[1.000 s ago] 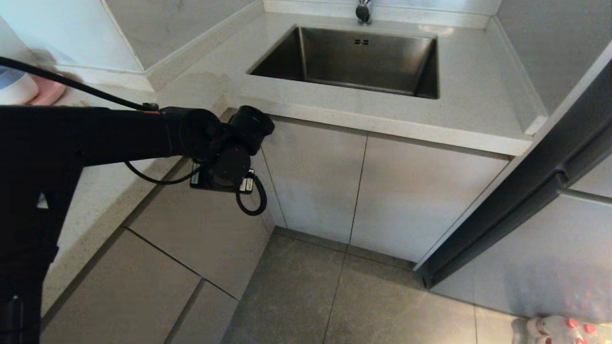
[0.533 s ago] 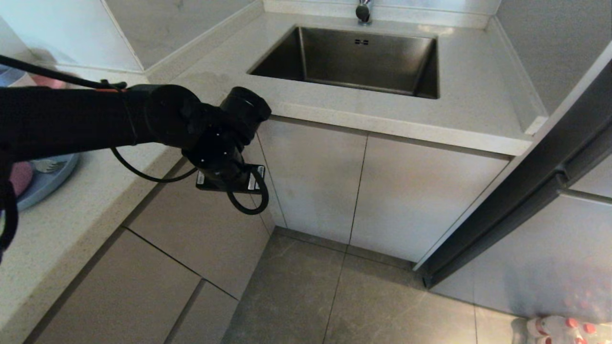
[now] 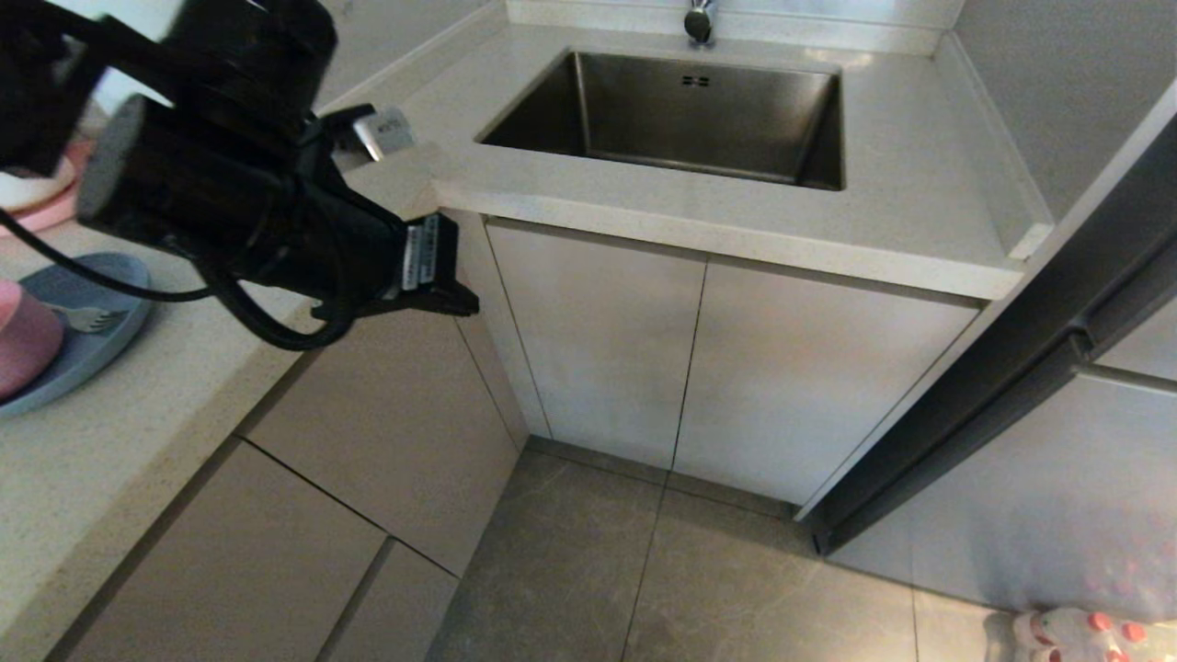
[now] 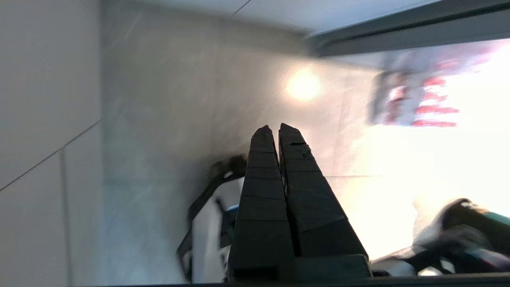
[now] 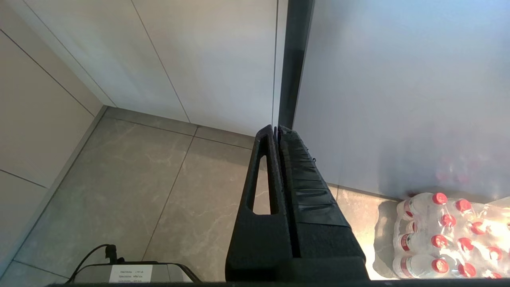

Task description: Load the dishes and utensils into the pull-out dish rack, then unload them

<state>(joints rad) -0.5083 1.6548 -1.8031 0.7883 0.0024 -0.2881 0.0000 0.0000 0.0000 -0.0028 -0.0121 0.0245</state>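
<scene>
On the counter at the left lies the blue plate [image 3: 103, 342], with the pink bowl [image 3: 20, 336] and a silver utensil [image 3: 88, 319] resting on it. My left arm [image 3: 230, 184] hangs raised above the counter's edge, to the right of the plate. Its fingers are partly hidden in the head view. In the left wrist view my left gripper [image 4: 277, 128] is shut and empty, pointing at the floor. My right gripper [image 5: 275, 127] hangs shut and empty over the floor tiles. The chopsticks and the pull-out dish rack are out of view. All the cabinet fronts [image 3: 368, 460] stand shut.
A steel sink [image 3: 699, 119] with a tap [image 3: 699, 20] is set in the counter ahead. A pink plate [image 3: 41, 216] sits at the far left. A dark door frame [image 3: 1057, 322] runs down the right. A pack of water bottles [image 5: 446, 235] stands on the floor.
My left arm has swung up and to the left from in front of the cabinet corner, and its wrist has rolled. The plate and bowl it covered now show.
</scene>
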